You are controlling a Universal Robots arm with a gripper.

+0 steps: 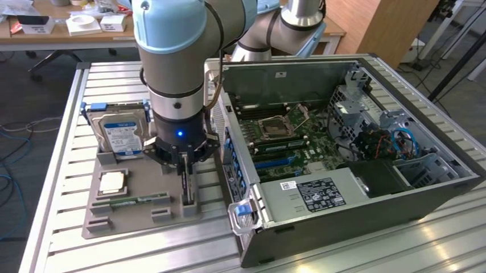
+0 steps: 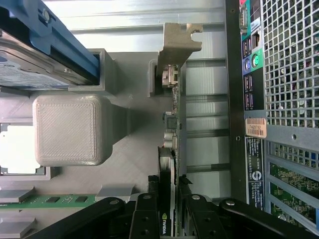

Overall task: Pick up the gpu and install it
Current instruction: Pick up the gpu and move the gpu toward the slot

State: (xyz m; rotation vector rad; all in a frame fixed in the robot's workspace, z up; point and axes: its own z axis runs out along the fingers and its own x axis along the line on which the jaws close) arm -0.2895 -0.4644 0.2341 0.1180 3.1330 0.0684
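On the grey printed tray [image 1: 99, 219], the gpu [image 1: 188, 192], a thin black circuit card, stands on edge in the slot at the tray's three o'clock side. The black gripper [image 1: 185, 166] is clamped on its upper edge, which I judge to be the pickup step. Lifting calls for a straight pull out of the slot. The open dark computer case [image 1: 365, 219] sits at three o'clock.

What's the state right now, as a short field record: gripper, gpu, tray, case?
gripper: closed on the gpu, a finger on each face
gpu: upright on edge in its tray slot, not lifted
tray: also holds hard drive and memory stick
case: open, motherboard exposed, beside the tray
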